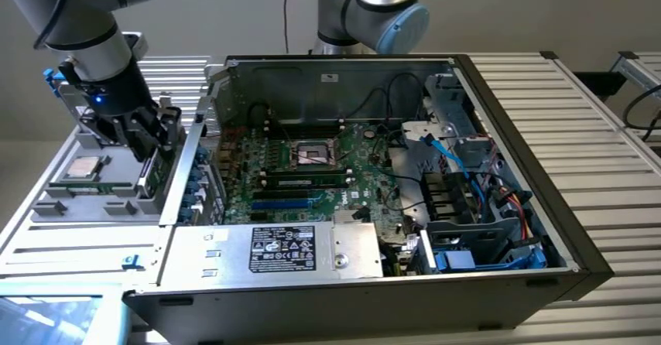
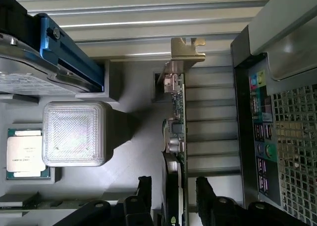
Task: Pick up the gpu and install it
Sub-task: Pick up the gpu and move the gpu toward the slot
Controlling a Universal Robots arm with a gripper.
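**Gripper astride the gpu, grip not yet made**

Slatted aluminium bench (image 1: 578, 90) underneath everything, carrying an open computer case (image 1: 516, 136) laid on its side. Just beside the case, on the exterior view's left of it: a grey parts holder (image 1: 62, 206), with a CPU (image 1: 83, 169) lying flat in one pocket. Between that CPU and the case wall, standing on edge in the holder: the gpu (image 2: 177, 122), seen edge-on from the wrist, with the green board down its length and the silver end bracket (image 2: 185, 52) at one end. Not in the case, not lifted, resting in its slot.

Over the gpu, outside the case: the gripper (image 2: 174, 186), lowered so that the card runs between its fingers (image 2: 143, 194). Spread wide, one finger to each face of the card, with a gap showing on both sides. No pinch, nothing held.

Inside the case: motherboard (image 1: 309, 167) exposed, a dark memory stick (image 1: 305, 181) seated across it, blue expansion slot (image 1: 281, 203) bare. At the case's near edge, a silver power supply (image 1: 284, 248) with a black label.

Judged from all this: early in the job. Approach and lining-up over the card apparently done. Not done: closing on the card, lifting it out of the holder, and installing it in the case.
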